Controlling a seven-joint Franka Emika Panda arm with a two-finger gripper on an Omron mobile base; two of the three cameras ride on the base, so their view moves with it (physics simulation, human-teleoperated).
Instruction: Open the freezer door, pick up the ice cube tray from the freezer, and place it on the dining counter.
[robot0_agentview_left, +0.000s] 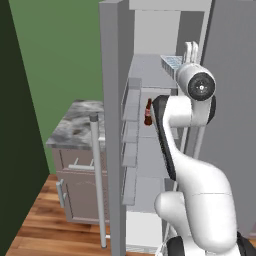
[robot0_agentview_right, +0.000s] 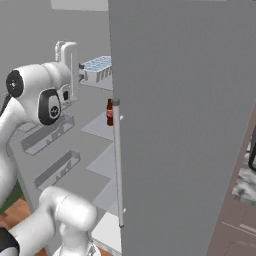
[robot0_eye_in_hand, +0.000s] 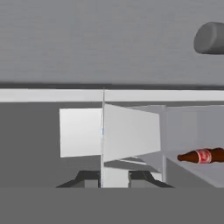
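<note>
The freezer door (robot0_agentview_left: 112, 130) stands open, edge-on, with its bar handle (robot0_agentview_left: 98, 175) facing left. Inside the freezer (robot0_agentview_left: 150, 150) are several grey shelves. The ice cube tray (robot0_agentview_left: 172, 62) (robot0_agentview_right: 98, 67), white with pale-blue cells, is at the top shelf's front edge, tilted. My gripper (robot0_agentview_left: 186, 56) (robot0_agentview_right: 80, 67) is shut on its near end. In the hand view the tray (robot0_eye_in_hand: 131, 131) is a white slab rising from between the fingertips (robot0_eye_in_hand: 87, 177) of the gripper (robot0_eye_in_hand: 113, 177). The dining counter is out of view.
A brown bottle (robot0_agentview_left: 148, 113) (robot0_agentview_right: 109, 112) (robot0_eye_in_hand: 202, 155) stands on a lower shelf. The wide plain fridge door (robot0_agentview_right: 185, 125) and its handle (robot0_agentview_right: 118, 165) are close on the right. A small marbled counter (robot0_agentview_left: 75, 125) over handled cabinets stands left of the open door.
</note>
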